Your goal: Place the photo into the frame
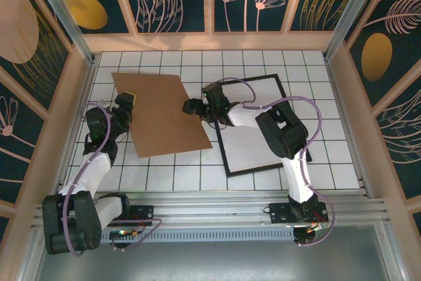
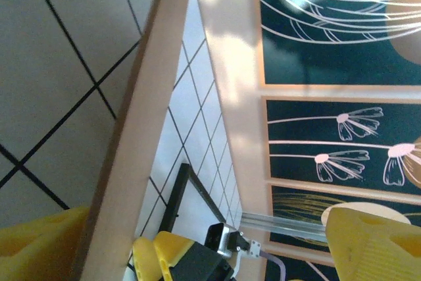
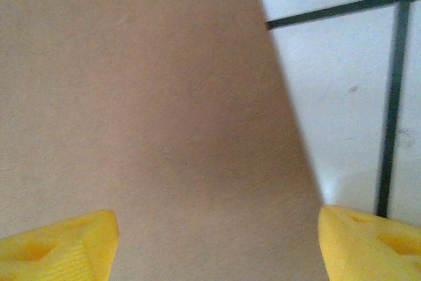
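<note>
The brown backing board [image 1: 161, 113] lies left of centre. My left gripper [image 1: 125, 104] is at its left edge and my right gripper [image 1: 195, 106] at its right edge. In the left wrist view the board [image 2: 151, 97] shows edge-on, close to the left of two wide-apart yellow fingers [image 2: 39, 241]. In the right wrist view my right gripper [image 3: 217, 241] is open, its fingers [image 3: 59, 238] spread wide over the board's face [image 3: 151, 97]. The black frame [image 1: 263, 168] lies right of the board, with a plain white sheet [image 1: 253, 149] inside it. The photo's picture side is hidden.
The white tiled table [image 1: 184, 176] is walled by wooden panels [image 1: 210, 41] at the back and sides. The right arm [image 1: 283, 133] reaches across the frame. In the left wrist view the frame's corner [image 2: 175, 195] and the right gripper [image 2: 174, 258] show beyond the board.
</note>
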Controlling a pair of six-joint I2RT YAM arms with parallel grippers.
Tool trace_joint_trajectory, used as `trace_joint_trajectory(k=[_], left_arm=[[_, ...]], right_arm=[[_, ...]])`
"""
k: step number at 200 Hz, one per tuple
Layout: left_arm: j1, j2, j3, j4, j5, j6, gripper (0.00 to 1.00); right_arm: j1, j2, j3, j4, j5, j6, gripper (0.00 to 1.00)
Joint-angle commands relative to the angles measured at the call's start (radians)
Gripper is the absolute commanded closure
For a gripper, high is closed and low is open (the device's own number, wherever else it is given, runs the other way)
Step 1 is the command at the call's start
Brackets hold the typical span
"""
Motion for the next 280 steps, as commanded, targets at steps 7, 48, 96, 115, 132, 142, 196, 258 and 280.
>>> trace_joint_trajectory(k=[7, 48, 96, 115, 132, 142, 196, 258, 280], left_arm=[[-0.007, 0.027, 0.047, -0.040, 0.036, -0.001, 0.12], [-0.005, 0.035, 0.143, -0.235, 0.005, 0.269, 0.13], [0.024, 0.035, 0.164, -0.341, 0.060, 0.432, 0.09], [0.029, 0.039, 0.175, -0.359, 0.087, 0.472, 0.09], [0.031, 0.041, 0.189, -0.390, 0.105, 0.512, 0.10], [0.035, 0.041, 0.199, -0.408, 0.111, 0.535, 0.11], [0.040, 0.036, 0.173, -0.378, 0.133, 0.551, 0.48], [0.046, 0.021, 0.191, -0.370, 0.106, 0.596, 0.95], [0.046, 0.001, 0.183, -0.302, 0.155, 0.549, 1.00]], right_arm=[[0.020, -0.034, -0.005, 0.054, -0.069, 0.024, 0.21], [0.007, -0.039, -0.003, 0.035, -0.068, 0.004, 0.21], [-0.002, -0.036, -0.006, 0.026, -0.068, -0.008, 0.22], [-0.003, -0.030, -0.007, 0.026, -0.071, -0.008, 0.22], [-0.003, -0.031, -0.012, 0.024, -0.068, -0.010, 0.22], [-0.003, -0.033, -0.014, 0.025, -0.068, -0.010, 0.23], [-0.004, -0.033, 0.001, 0.012, -0.072, -0.021, 0.24], [-0.039, -0.137, 0.026, -0.045, -0.089, -0.089, 0.23], [-0.075, -0.227, 0.020, -0.088, -0.108, -0.148, 0.22]])
